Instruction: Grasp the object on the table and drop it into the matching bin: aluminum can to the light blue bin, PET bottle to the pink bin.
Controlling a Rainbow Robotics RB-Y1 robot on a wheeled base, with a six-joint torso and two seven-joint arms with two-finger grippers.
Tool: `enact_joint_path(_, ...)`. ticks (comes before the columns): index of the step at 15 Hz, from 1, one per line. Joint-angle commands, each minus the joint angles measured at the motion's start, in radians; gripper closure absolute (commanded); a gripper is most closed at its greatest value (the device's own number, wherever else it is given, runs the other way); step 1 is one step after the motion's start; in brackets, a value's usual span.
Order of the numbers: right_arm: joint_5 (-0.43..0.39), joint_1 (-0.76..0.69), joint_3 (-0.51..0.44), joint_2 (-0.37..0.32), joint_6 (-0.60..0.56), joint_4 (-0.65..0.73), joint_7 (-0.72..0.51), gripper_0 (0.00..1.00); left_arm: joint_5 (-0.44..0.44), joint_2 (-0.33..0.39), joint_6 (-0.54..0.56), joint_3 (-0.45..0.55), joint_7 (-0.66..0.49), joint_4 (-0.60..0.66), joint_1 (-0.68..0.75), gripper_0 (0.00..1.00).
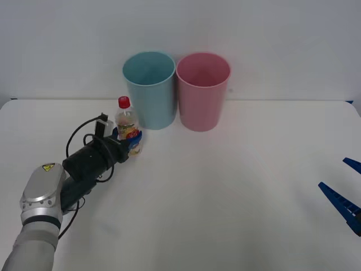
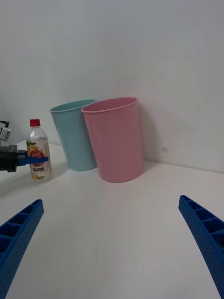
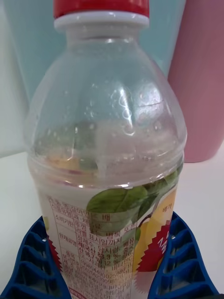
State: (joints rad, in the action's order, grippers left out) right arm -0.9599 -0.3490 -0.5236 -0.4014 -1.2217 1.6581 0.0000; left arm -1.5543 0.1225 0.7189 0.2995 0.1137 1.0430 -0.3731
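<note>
The PET bottle (image 1: pixel 127 125), clear with a red cap and a yellow-red label, stands upright on the white table (image 1: pixel 225 197) just left of and in front of the light blue bin (image 1: pixel 149 90). My left gripper (image 1: pixel 131 141) is shut on the bottle's labelled lower half. In the left wrist view the blue fingers (image 3: pixel 35 261) press both sides of the bottle (image 3: pixel 107 140). The pink bin (image 1: pixel 203 93) stands right of the blue one, touching it. My right gripper (image 1: pixel 333 173) hangs open at the table's right edge, well away from the bottle (image 2: pixel 38 154).
Both bins sit near the table's back edge, in front of a plain white wall. The right wrist view shows the light blue bin (image 2: pixel 74 135) and pink bin (image 2: pixel 116 140) side by side, with bare tabletop before them.
</note>
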Motion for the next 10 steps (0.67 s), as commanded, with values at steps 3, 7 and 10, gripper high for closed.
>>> enact_joint_path(3, 0.0, 0.0, 0.0, 0.0, 0.0, 0.0, 0.0, 0.0, 0.065, 0.046, 0.033, -0.011, -0.016, 0.0, 0.005, 1.0)
enact_joint_path(7, 0.0, 0.0, 0.0, 0.0, 0.0, 0.0, 0.0, 0.0, 0.146, 0.118, 0.091, -0.005, -0.04, 0.0, 0.008, 1.0)
enact_joint_path(10, 0.0, 0.0, 0.0, 0.0, 0.0, 0.0, 0.0, 0.0, 0.232, 0.18, 0.137, -0.006, -0.058, 0.005, 0.02, 1.0)
